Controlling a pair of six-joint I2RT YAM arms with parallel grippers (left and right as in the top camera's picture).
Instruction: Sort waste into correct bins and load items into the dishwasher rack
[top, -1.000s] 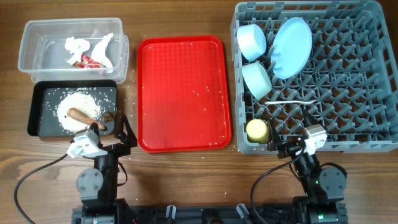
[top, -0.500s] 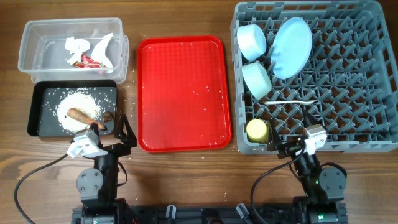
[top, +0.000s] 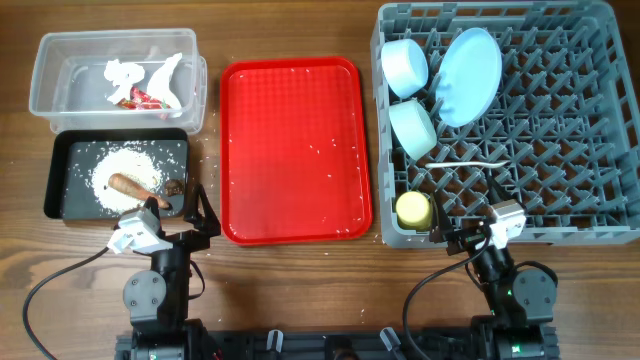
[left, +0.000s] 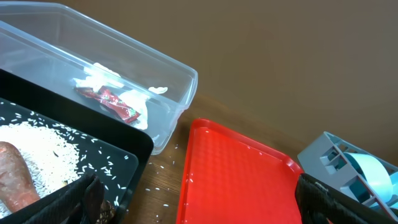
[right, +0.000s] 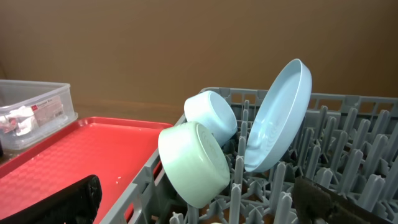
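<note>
The grey dishwasher rack (top: 560, 150) holds the pale blue plate (top: 468, 75), pale blue bowl (top: 404, 65), mint-green bowl (top: 412, 128), yellow cup (top: 413, 209) and white spoon (top: 470, 162). The clear tub (top: 60, 95) holds crumpled white paper (top: 160, 78) and a red-and-white wrapper (top: 143, 98). The black tray (top: 60, 165) holds rice crumbs (top: 118, 165), the brown stick (top: 130, 186) and a brown lump (top: 175, 187). My left gripper (top: 180, 205) is open and empty at the black tray's near right corner. My right gripper (top: 468, 232) is open and empty at the rack's near edge.
The flat red serving tray (top: 292, 150) lies in the middle with a few rice grains on it. Loose grains lie on the wood between it and the black tray (left: 168, 186). The rack's near wall (right: 140, 186) is beneath my right gripper.
</note>
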